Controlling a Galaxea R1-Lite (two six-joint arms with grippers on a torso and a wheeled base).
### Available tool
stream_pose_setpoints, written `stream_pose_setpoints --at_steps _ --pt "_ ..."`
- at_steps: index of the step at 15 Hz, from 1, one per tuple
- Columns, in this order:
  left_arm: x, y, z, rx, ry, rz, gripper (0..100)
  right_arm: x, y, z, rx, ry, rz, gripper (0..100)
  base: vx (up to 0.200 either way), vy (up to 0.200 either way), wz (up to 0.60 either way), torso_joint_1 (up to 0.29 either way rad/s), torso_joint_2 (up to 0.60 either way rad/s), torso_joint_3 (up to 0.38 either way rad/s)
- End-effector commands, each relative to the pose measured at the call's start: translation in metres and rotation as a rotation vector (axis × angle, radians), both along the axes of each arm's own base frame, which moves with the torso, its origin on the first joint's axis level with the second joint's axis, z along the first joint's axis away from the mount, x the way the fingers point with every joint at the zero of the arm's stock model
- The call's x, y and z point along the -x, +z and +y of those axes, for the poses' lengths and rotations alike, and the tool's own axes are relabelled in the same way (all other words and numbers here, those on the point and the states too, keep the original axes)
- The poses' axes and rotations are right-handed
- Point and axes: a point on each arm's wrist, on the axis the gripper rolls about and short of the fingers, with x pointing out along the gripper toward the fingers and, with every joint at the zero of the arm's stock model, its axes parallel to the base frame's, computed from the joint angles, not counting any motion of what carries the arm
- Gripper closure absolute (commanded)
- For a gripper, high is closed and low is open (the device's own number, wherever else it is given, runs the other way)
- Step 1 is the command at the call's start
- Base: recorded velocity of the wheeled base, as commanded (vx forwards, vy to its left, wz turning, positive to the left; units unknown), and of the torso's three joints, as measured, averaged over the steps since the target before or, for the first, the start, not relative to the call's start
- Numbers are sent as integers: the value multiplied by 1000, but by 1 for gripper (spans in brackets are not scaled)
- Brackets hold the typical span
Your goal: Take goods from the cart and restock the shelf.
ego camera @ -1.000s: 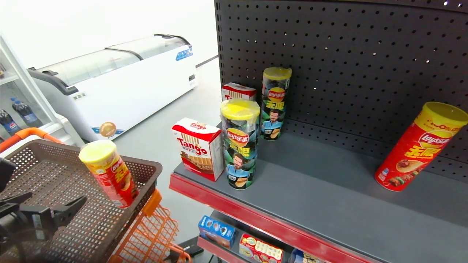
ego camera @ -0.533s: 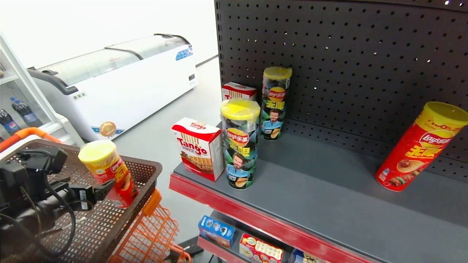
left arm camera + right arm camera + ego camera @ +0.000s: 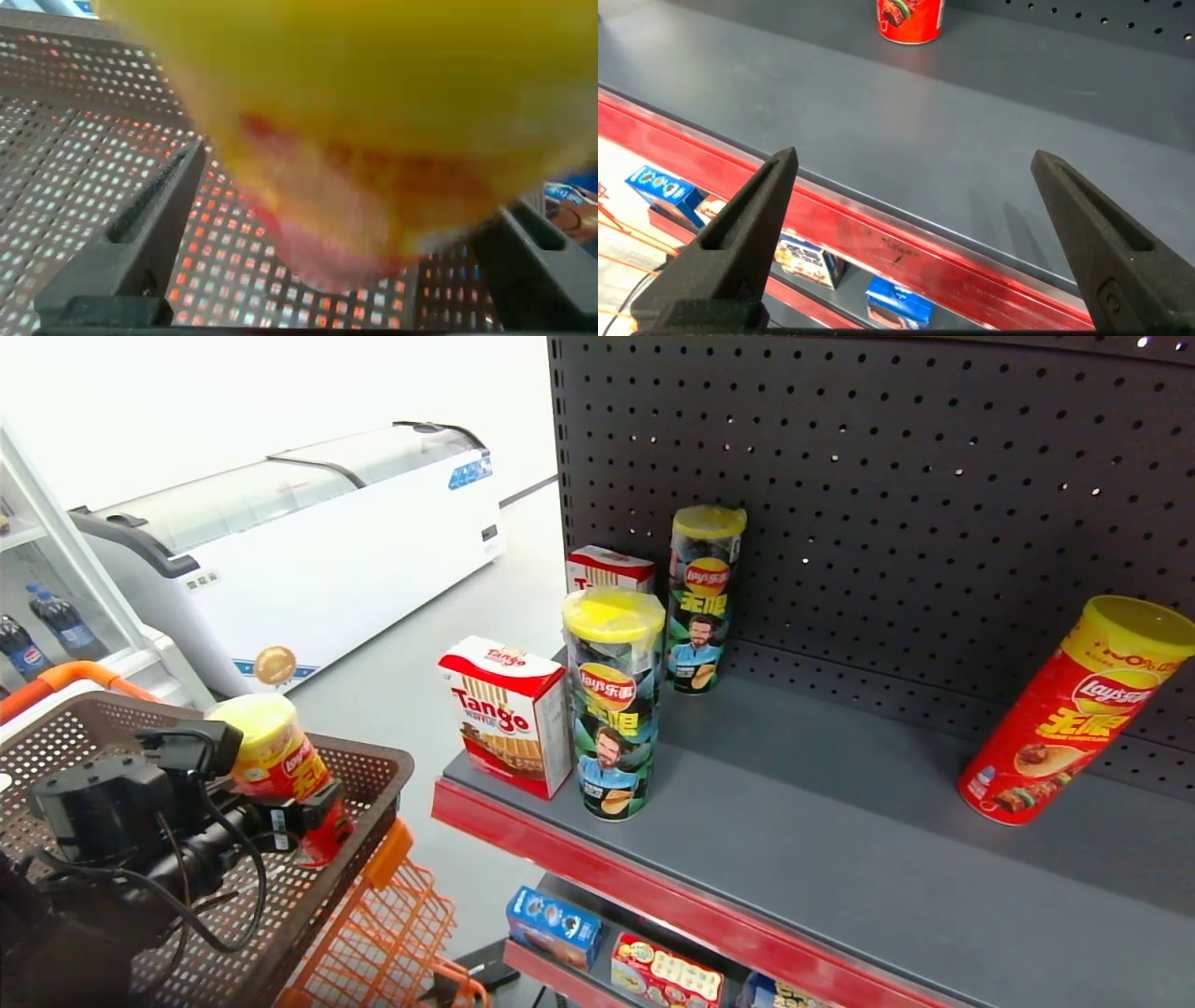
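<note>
1. Head view: the red chip can (image 3: 280, 761) stands tilted in the far right corner of the brown cart basket (image 3: 373, 770), close to its rim. The left claw (image 3: 297, 800) straddles the can low down, jaws spread wide. A white freezer (image 3: 308, 541) stands beyond the cart.
2. Head view, shelf: the grey shelf deck (image 3: 840, 821) has a red front lip (image 3: 653, 887) and a pegboard back (image 3: 887, 476). At its left end are two wafer boxes (image 3: 509, 714) and two dark cans (image 3: 611, 700), the front can just beside the front box. A leaning red can (image 3: 1074, 709) rests against the pegboard at the right. Bare deck lies between the two groups. Small packs (image 3: 554, 924) sit on the shelf below.
3. Left wrist view: the red chip can (image 3: 355, 140) looms between both fingers (image 3: 131, 252), with basket mesh behind. I cannot tell whether they touch it.
4. Right wrist view: the right claw (image 3: 915, 233) hangs open and empty above the red lip, well apart from the leaning red can (image 3: 910, 21).
</note>
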Motion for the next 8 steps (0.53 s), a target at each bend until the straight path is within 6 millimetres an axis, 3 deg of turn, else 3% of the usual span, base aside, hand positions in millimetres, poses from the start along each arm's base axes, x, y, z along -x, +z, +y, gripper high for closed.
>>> stream_pose_setpoints --at_steps 1,7,8 --pt "-8 -13 0 6 -4 35 0 0 0 0 1 1 1 0 0 0 0 0 0 0" --pt "-21 -11 2 -1 -4 -6 0 0 0 0 1 1 1 0 0 0 0 0 0 0" --pt "-23 -10 1 -9 -11 -14 100 0 0 0 1 1 1 0 0 0 0 0 0 0"
